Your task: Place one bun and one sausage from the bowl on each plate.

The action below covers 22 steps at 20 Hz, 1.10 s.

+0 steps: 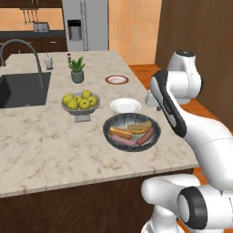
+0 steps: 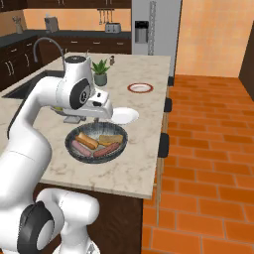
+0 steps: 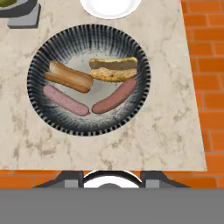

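Hand point(image 2: 102, 119) open, empty, above bowl point(image 3: 39, 98)
Arm bent over table point(image 1: 41, 145); buns and sausages lie inside.

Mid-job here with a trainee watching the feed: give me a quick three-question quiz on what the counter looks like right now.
1. True or false: both plates, the plain white plate and the red-rimmed plate, already hold food.
2. How many buns and how many sausages lie in the bowl?
3. What stands left of the white plate in the left base view? A) a toaster B) a pedestal bowl of apples C) a kettle

Key: 1 false, both are bare. 2 two buns, two sausages. 3 B.
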Available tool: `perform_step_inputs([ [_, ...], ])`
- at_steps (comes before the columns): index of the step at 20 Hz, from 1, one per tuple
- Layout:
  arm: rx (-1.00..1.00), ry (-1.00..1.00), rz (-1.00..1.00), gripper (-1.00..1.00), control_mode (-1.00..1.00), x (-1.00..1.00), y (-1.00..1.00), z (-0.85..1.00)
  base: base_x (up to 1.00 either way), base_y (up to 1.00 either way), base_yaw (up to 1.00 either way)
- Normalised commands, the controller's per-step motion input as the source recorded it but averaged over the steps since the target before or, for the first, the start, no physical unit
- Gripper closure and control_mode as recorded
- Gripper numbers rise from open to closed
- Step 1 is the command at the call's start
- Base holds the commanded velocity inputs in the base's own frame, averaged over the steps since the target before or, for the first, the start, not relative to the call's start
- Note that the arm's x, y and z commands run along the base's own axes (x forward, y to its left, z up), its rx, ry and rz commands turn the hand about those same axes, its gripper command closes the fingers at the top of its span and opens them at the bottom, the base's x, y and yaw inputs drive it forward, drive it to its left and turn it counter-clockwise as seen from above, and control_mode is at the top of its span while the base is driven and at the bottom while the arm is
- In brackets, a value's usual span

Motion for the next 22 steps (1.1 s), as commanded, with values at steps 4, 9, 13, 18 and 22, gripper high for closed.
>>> perform_step_inputs([
  [4,0.00,0.01,0.00,-1.00,-1.00,0.00,0.00,0.00,0.00,0.00,0.00],
  [9,-0.03,0.02,-0.09,-1.00,-1.00,0.73,0.03,-0.55,0.00,0.00,0.00],
  [13,0.00,0.10,-0.18,-1.00,-1.00,1.00,0.04,-1.00,0.00,0.00,0.00],
  [18,0.04,0.08,-0.29,-1.00,-1.00,0.87,0.20,-1.00,0.00,0.00,0.00],
  [22,0.01,0.21,-0.24,-1.00,-1.00,0.34,0.07,-1.00,0.00,0.00,0.00],
])
